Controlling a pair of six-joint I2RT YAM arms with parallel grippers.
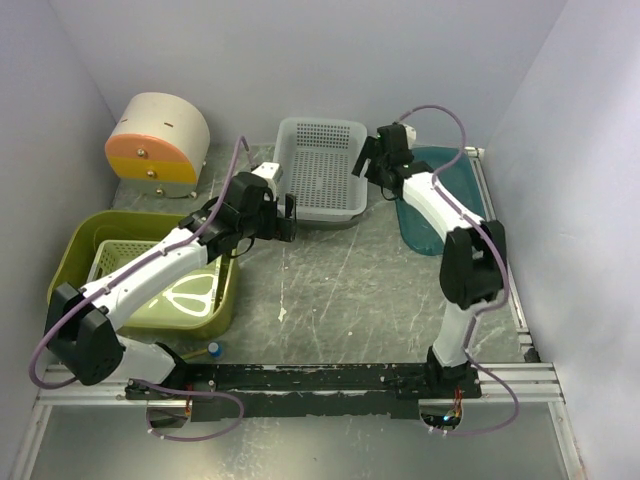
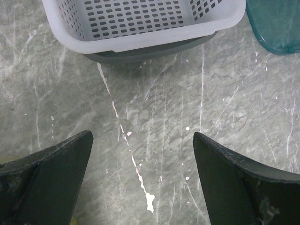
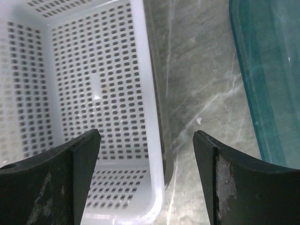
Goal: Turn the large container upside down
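Observation:
The large container (image 1: 72,258) is a grey perforated basket standing upright at the back middle of the table. An olive-green tub stands at the left, with a pale green tray (image 1: 115,262) inside it. My left arm reaches over its far right corner. My left gripper (image 1: 290,220) is open and empty past the tub, above bare table just in front of the basket (image 1: 320,170). In the left wrist view the gripper (image 2: 143,140) spans bare table. My right gripper (image 1: 362,165) is open and empty over the basket's right rim (image 3: 145,93), far from the tub; in its wrist view (image 3: 146,136) the jaws straddle that rim.
A teal bin (image 1: 440,190) lies at the back right, also in the right wrist view (image 3: 267,70) and the left wrist view (image 2: 276,23). A round beige and orange object (image 1: 158,140) stands at the back left. White walls close in on three sides.

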